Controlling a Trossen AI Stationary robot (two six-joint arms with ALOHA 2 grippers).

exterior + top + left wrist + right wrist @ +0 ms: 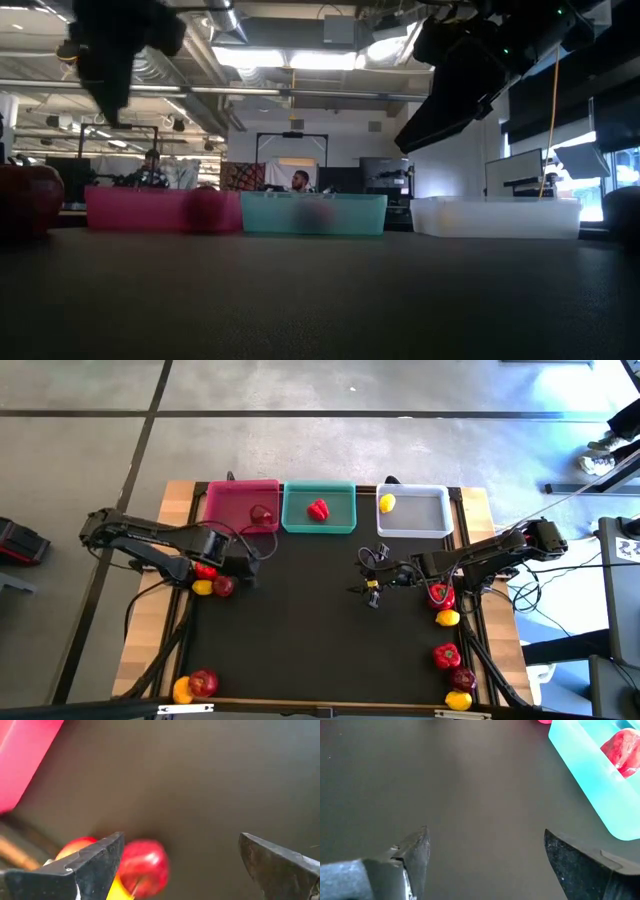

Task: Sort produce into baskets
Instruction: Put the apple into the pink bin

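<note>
High view: we see three baskets in a row at the far edge of the black counter point(300, 630) — pink basket point(225, 492) with a dark red apple point(262, 515) in it, teal basket point(345, 492) with a red pepper point(318, 510), white basket point(435, 525) with a lemon point(386, 502) in its corner.

Left gripper point(248, 560) sits near the counter's left edge just in front of the pink basket, jaws spread, nothing between them. We spot a small cluster beside it: pepper point(206, 571), lemon point(202, 587) and apple point(223, 587), touching one another. In the left wrist view the apple point(144, 866) shows just past one finger point(95, 865).

Right gripper point(372, 575) hovers over bare counter in front of the teal and white baskets, jaws spread, empty; the right wrist view shows the teal basket point(585, 775) and its pepper point(622, 750) ahead.

More produce along the right edge: pepper point(439, 596), lemon point(448, 618), pepper point(446, 655), apple point(462, 678), lemon point(458, 700). Near-left corner: a lemon point(182, 689) touching an apple point(203, 682).
</note>
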